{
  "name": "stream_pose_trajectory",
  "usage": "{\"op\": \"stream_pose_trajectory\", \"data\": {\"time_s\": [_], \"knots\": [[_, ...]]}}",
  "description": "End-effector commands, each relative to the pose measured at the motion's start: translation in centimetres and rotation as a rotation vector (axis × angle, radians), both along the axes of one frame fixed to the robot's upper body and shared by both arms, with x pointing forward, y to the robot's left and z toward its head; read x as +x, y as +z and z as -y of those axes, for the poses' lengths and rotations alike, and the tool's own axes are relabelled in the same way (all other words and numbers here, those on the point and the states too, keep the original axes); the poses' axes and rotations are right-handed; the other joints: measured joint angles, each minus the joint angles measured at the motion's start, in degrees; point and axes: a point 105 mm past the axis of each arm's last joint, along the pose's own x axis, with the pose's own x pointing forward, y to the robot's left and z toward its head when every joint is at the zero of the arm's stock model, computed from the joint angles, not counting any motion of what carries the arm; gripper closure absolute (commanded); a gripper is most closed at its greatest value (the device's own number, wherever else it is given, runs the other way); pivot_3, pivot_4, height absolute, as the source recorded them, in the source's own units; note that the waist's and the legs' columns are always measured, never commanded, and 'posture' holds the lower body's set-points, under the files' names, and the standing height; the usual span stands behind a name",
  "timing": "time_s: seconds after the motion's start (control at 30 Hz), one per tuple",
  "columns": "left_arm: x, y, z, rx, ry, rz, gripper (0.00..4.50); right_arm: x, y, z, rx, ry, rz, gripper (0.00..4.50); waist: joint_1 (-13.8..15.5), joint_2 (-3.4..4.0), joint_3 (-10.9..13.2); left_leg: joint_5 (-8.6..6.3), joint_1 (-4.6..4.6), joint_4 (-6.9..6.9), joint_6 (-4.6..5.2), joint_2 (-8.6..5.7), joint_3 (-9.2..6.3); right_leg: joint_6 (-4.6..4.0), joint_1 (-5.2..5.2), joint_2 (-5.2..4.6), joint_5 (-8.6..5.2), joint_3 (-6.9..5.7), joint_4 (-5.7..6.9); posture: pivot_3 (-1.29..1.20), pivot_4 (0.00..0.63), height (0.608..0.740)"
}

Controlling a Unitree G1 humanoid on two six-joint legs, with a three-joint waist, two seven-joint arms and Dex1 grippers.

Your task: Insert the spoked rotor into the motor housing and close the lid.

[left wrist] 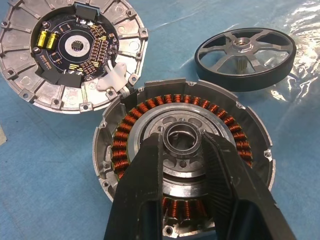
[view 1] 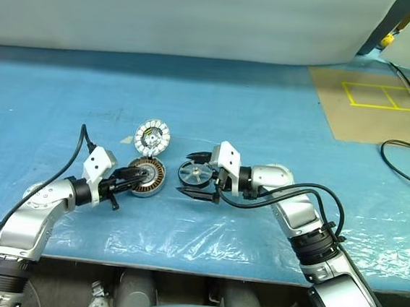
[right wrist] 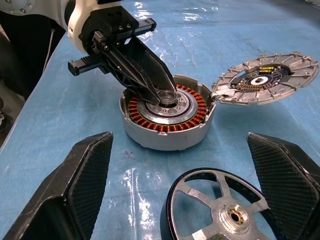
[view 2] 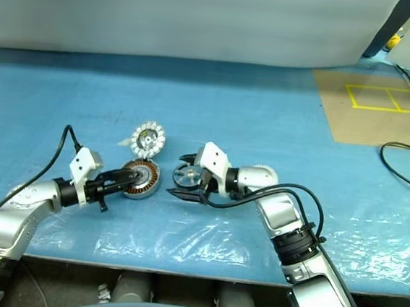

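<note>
Copper-wound motor housing (left wrist: 182, 165) hub seemingly pinched by left fingers (left wrist: 145, 190); right fingers (right wrist: 75, 185) splayed around spoked rotor (right wrist: 220, 207)

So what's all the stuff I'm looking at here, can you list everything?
motor housing: one, silver with a copper-brown ring of windings, on the blue sheet, its central hub between the left gripper's fingers.
lid: one, silver-grey with white segments and a dark circuit board inside, lying open just behind the housing.
spoked rotor: one, black rim with silver spokes, on the sheet to the right of the housing, between the right gripper's open jaws.
blue sheet: one, covering the table, glossy plastic over its front.
brown board: one, with yellow tape lines, far right.
black cable: one, looping at the right edge.
left gripper: black, at the housing's hub.
right gripper: black, spread around the rotor.
</note>
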Motion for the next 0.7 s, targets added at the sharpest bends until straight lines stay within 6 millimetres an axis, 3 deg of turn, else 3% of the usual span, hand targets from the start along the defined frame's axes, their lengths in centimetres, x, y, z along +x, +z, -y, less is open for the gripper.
{"op": "stream_pose_trajectory", "data": {"time_s": [0.03,0.1,0.23,0.33,0.53,0.7], "knots": [[0.2,1.9,0.0,-0.074,0.026,0.039,2.39,-0.1,0.5,-0.3,0.019,0.011,0.027,0.0,-0.01,0.0,0.0,0.0,0.0,0.0,0.0,0.0,0.0,0.0,0.0,0.0,0.0,0.0,0.0,0.0,0.15,0.74],[0.3,2.8,-0.3,-0.123,0.045,0.048,1.73,-0.1,0.4,-0.2,0.019,0.008,0.025,0.0,-0.01,0.0,0.0,0.0,-0.01,0.0,0.0,0.01,0.0,0.0,-0.01,0.0,0.0,0.0,0.0,0.0,0.15,0.74],[0.4,3.6,-1.1,-0.16,0.087,0.057,1.73,0.0,0.2,-0.3,0.015,0.008,0.025,0.0,-0.02,0.0,0.0,0.0,-0.04,-0.01,0.0,0.0,0.0,0.0,-0.01,0.0,0.0,0.0,0.0,0.0,0.15,0.74],[0.3,3.3,-0.8,-0.167,0.091,0.041,2.36,0.0,0.1,-0.4,0.014,0.01,0.027,0.0,0.0,0.0,0.0,0.0,-0.04,0.0,0.0,-0.01,0.0,0.0,-0.01,0.0,0.0,0.0,-0.01,0.0,0.15,0.74],[0.2,3.1,0.5,-0.162,0.071,0.031,4.46,0.1,0.1,-0.4,0.012,0.009,0.032,0.0,0.0,0.0,0.0,0.0,-0.04,-0.01,0.0,0.0,0.0,0.0,-0.01,0.0,0.0,-0.01,-0.02,0.0,0.15,0.74],[0.6,3.2,1.6,-0.12,0.065,0.037,4.49,0.2,0.2,-0.4,0.015,0.007,0.038,0.0,0.0,0.0,0.0,0.0,-0.04,0.0,0.0,0.0,0.0,0.0,-0.01,0.0,0.0,-0.01,-0.01,0.0,0.15,0.74]]}}
